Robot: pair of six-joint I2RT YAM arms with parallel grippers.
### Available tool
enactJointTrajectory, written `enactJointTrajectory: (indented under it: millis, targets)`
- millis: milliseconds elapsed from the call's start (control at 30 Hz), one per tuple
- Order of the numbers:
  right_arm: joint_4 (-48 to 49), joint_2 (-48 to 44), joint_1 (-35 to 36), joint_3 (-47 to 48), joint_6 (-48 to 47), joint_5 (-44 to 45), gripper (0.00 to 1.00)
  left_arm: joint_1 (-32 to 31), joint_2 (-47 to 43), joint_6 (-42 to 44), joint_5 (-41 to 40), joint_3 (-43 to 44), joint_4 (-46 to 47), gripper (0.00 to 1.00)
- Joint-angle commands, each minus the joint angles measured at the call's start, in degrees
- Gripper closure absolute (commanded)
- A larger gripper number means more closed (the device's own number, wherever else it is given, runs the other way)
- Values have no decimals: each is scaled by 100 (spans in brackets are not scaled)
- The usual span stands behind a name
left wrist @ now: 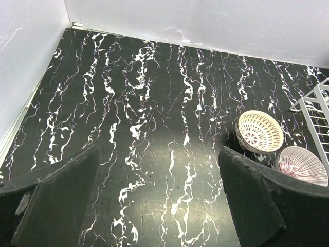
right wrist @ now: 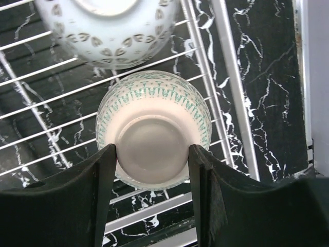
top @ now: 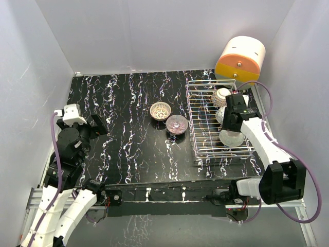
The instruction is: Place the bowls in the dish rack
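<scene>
Right gripper [right wrist: 151, 154] is clamped on the green-patterned bowl [right wrist: 154, 103] at its base, upside down in the dish rack [top: 203, 128] (presumably to drain); left gripper [left wrist: 159, 154] hangs fingers apart; lattice bowl [left wrist: 259, 131] and purplish bowl [left wrist: 303, 164] sit on the table [left wrist: 154, 77].

Dish rack [right wrist: 232, 98] under my right end effector [right wrist: 152, 154], a bowl [right wrist: 151, 121] in it between the fingers [right wrist: 77, 206], second bowl [right wrist: 108, 31] just beyond, two more bowls [left wrist: 259, 131] on the bench [left wrist: 128, 103] ahead-right of my left end effector [left wrist: 157, 185]
</scene>
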Motion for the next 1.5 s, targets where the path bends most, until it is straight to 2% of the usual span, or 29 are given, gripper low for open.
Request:
enactJointTrajectory:
  millis: [0,133,333,900,967,1033,1333,1467]
  targets:
    - [337,-13,-368,79,-184,150,60,-75,-111,-23,-65,-51,105,3]
    - [379,75,-490,56,-217,39,60,-122,-173,-14,-101,-98,126,3]
    - [520,150,-503,-25,-315,-408,53,-150,-215,-10,-155,-152,158,3]
    - [453,491,-525,59,-420,-930,55,-159,-298,46,-270,-198,165,3]
    - [433,567,-518,71,-417,-917,52,-159,-323,48,-281,-182,158,3]
    - [389,607,-525,114,-414,-899,43,-159,-350,48,-296,-182,153,3]
    - [217,507,-519,232,-319,-466,29,-207,-371,65,-291,-246,223,3]
    - [174,421,-523,267,-329,-389,20,-216,-381,65,-316,-254,203,3]
